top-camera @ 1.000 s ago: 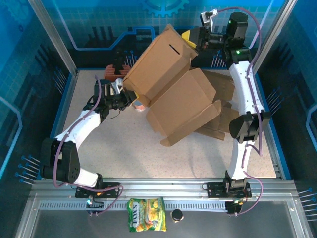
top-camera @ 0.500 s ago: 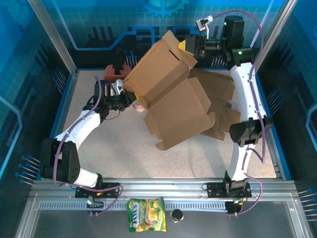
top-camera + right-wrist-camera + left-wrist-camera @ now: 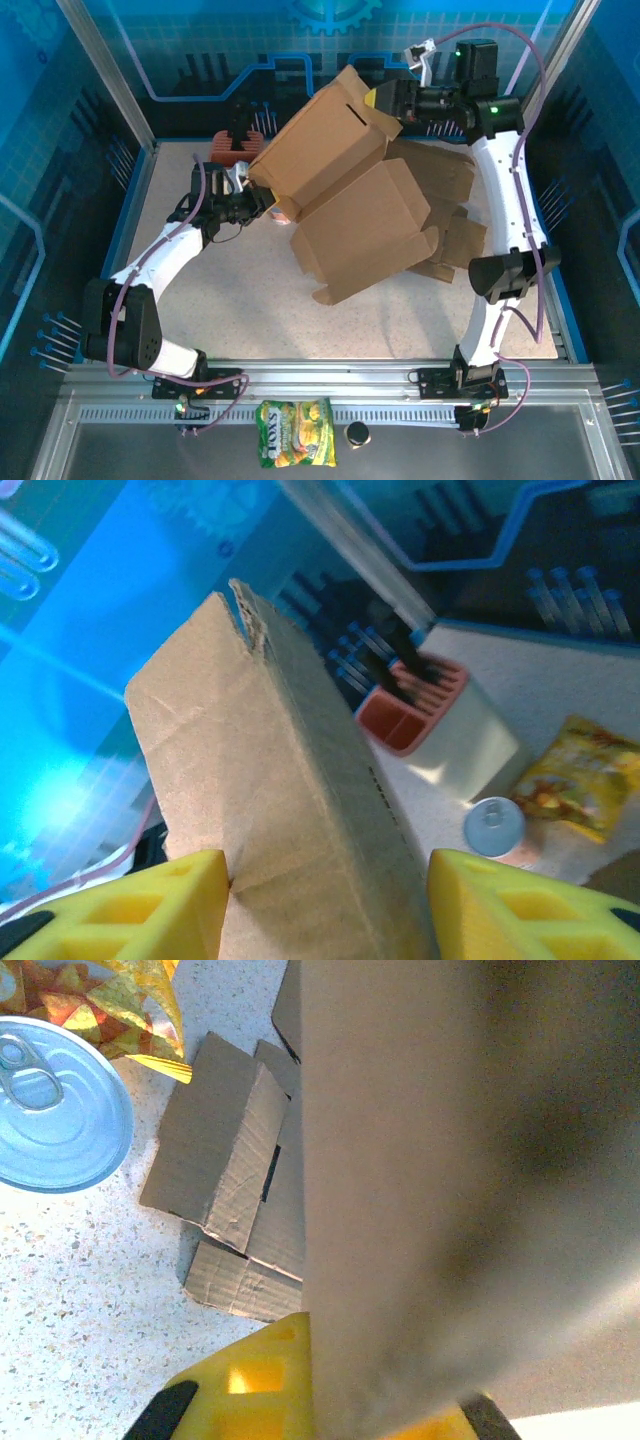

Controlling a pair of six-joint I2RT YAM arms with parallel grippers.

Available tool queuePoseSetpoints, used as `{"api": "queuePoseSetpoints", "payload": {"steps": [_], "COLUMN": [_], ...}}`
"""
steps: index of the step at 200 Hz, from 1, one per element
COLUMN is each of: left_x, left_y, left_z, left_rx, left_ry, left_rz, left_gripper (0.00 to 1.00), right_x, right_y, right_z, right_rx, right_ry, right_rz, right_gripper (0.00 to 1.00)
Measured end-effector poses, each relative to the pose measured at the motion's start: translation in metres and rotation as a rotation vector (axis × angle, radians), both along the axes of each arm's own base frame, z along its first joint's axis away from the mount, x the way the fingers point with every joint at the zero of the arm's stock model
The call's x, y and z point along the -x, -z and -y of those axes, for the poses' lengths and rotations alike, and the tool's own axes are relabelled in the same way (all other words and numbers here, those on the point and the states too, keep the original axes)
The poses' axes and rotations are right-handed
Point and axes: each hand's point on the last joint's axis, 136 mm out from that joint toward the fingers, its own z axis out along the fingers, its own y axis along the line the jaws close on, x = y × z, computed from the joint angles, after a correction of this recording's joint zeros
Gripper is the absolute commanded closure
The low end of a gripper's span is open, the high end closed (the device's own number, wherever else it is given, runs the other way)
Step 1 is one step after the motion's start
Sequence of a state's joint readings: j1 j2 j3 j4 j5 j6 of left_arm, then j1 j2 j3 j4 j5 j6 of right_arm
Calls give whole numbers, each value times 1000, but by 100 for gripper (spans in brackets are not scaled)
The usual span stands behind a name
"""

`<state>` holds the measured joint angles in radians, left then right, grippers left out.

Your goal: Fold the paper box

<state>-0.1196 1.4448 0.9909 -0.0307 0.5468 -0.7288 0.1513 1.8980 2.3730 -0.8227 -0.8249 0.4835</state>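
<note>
So the paper box (image 3: 325,150) hangs tilted over the far middle of the table (image 3: 220,310). The left gripper (image 3: 258,197) is clamped tight on its left corner. The right gripper (image 3: 386,100) straddles the top flap, jaws apart, and I can't tell if it's actually gripping.

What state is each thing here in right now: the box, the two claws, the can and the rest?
cardboard box: held up, tilted, flaps open, not yet folded.
left gripper: shut on a panel of the cardboard box.
right gripper: fingers either side of a box panel; grip unclear.
can: upright, lid sealed.
flat cardboard: lying flattened.
snack bag: lying flat.
</note>
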Motion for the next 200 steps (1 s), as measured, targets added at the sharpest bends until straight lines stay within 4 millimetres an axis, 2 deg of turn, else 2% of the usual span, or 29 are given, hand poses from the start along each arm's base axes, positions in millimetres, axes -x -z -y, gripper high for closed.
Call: {"api": "queuePoseSetpoints", "payload": {"steps": [28,51,65,76,96,109,123,155,180,200], "left_x": [-1,-2,-3,-3,-4,-4,-4,-5,-5,-4], "left_y": [1,3,3,2,2,2,2,-1,-6,-9], "left_z": [-2,-5,-7,-8,-9,-10,-11,-13,-15,-16], "left_rx": [-9,-23,-29,-33,-39,-43,-52,-66,-70,-72], "left_ry": [-11,-31,-39,-46,-53,-58,-61,-69,-80,-85], "left_rz": [0,-4,-2,1,4,6,10,27,42,50], "left_gripper": [100,100,100,100,100,100,100,100,100,100], "right_x": [-9,9,30,47,60,52,34,-7,-16,-17], "right_y": [-6,-13,-26,-41,-66,-73,-72,-51,-25,-12], "right_z": [31,43,32,15,-9,-17,-27,-61,-81,-82], "right_rx": [38,44,21,-15,-101,-154,-200,-239,-235,-224], "right_ry": [239,414,453,452,439,456,479,520,550,600], "right_rz": [-10,-8,16,40,51,18,-32,-157,-261,-313], "right_gripper": [40,45,46,46,44,41,40,39,38,36]}}
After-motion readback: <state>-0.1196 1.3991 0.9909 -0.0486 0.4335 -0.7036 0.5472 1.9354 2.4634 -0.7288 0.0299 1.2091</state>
